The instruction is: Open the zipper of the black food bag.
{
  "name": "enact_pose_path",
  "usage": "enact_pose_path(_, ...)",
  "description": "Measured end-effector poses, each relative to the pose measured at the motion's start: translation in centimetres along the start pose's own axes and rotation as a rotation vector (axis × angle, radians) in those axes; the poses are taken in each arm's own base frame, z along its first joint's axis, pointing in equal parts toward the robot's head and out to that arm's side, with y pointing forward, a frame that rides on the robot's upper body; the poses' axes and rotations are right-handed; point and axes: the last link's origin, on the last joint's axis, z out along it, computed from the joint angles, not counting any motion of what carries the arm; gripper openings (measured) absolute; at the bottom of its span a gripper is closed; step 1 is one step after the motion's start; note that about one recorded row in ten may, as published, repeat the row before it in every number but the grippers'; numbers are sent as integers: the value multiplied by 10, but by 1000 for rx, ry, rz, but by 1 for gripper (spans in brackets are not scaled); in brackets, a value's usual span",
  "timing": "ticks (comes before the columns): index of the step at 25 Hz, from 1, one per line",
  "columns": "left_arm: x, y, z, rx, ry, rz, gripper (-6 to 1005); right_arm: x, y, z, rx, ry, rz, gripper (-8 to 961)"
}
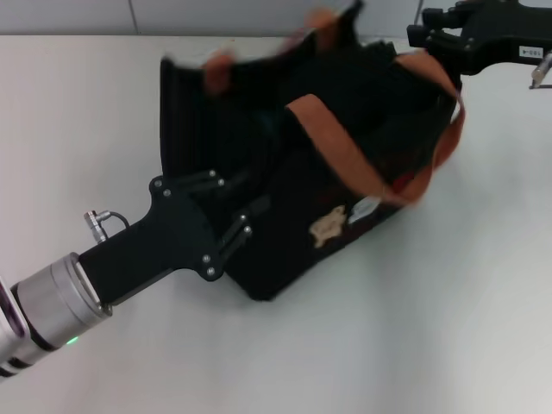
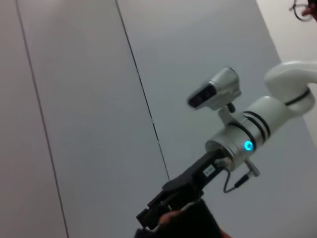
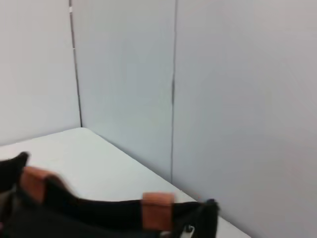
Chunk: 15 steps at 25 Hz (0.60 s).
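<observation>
The black food bag [image 1: 302, 198] stands tilted on the white table, bear patches [image 1: 329, 226] facing me. Its orange-brown handles [image 1: 345, 151] hang loose and its top edge [image 1: 259, 65] is raised. My left gripper [image 1: 246, 203] reaches in from the near left and presses against the bag's near-left end. My right gripper [image 1: 412, 39] sits at the bag's far right top corner; the left wrist view shows the right gripper [image 2: 161, 210] against black fabric [image 2: 198, 223]. A small silvery piece of the zipper [image 3: 187, 229] shows on the bag's top edge [image 3: 99, 208]. The zipper line blends into the fabric.
The white table [image 1: 448, 328] stretches around the bag, bare at the near right. A pale panelled wall [image 3: 223, 99] rises close behind the table's far edge. The right arm's wrist camera [image 2: 215, 91] sits above its gripper.
</observation>
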Motion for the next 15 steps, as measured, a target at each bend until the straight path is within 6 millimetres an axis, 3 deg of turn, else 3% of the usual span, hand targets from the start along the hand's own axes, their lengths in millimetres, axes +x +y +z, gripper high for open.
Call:
enact_pose_path(4, 1, -1, -1, 2, 1, -30, 342, 8, -3, -15, 36, -68, 73, 293)
enact_pose_path(5, 2, 0, -5, 5, 7, -41, 391, 11, -4, -28, 52, -146, 117, 328)
enact_pose_path(7, 4, 1, -8, 5, 18, -59, 430, 15, -3, -36, 53, -185, 135, 397)
enact_pose_path(10, 12, 3, -23, 2, 60, -118, 488, 31, 11, -69, -12, -313, 181, 516)
enact_pose_path(13, 15, 3, -27, 0, 69, -127, 546, 41, 23, -82, -61, -363, 181, 642)
enact_pose_path(15, 23, 3, -44, -11, 87, -155, 585, 52, 33, -93, -100, -400, 174, 655)
